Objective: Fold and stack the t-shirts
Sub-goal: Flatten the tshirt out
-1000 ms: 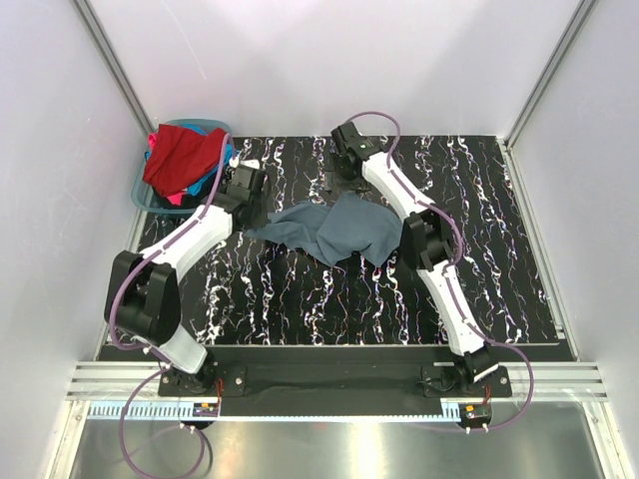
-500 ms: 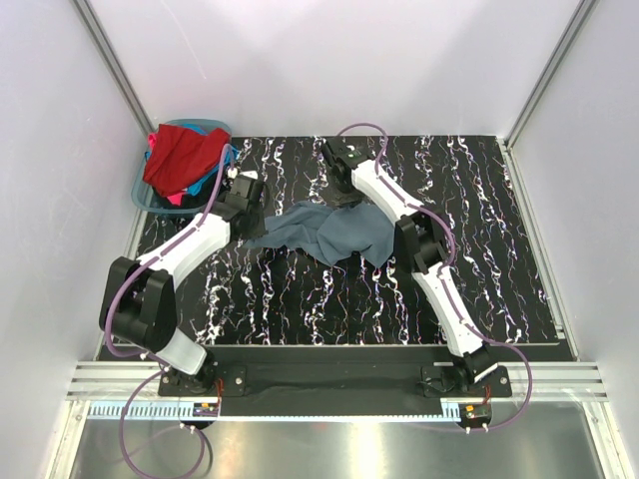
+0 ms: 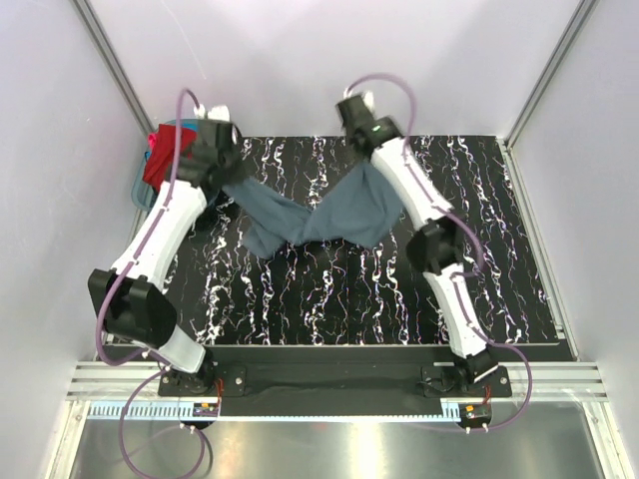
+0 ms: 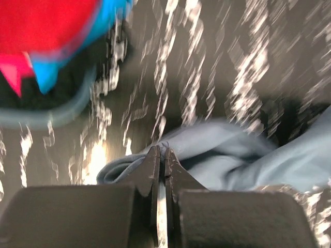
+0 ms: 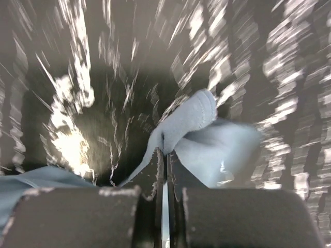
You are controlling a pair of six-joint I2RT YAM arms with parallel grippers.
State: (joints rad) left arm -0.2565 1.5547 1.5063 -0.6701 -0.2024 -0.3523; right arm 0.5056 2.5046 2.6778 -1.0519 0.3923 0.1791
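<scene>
A slate grey-blue t-shirt [image 3: 310, 215] hangs lifted between both grippers above the black marbled table [image 3: 499, 249], sagging in the middle with its lower part still on the surface. My left gripper [image 3: 228, 172] is shut on its left end near the basket. In the left wrist view the gripper [image 4: 161, 152] pinches a fold of the grey-blue cloth [image 4: 232, 155]. My right gripper [image 3: 367, 158] is shut on the shirt's right end at the back of the table. The right wrist view shows the gripper [image 5: 166, 150] clamped on a hem of the cloth [image 5: 194, 121]. Other t-shirts, red [image 3: 160, 160] on top, lie in the basket.
The teal-blue plastic basket [image 3: 140, 192] stands at the back left corner, on the table top. In the left wrist view its rim [image 4: 51, 116] shows with red [image 4: 46, 23], bright blue [image 4: 49, 77] and pink [image 4: 13, 72] cloth. White walls close in behind and at both sides.
The right gripper has shut on the grey-blue shirt. Both arms have risen and moved back and apart, lifting the shirt's ends off the table.
</scene>
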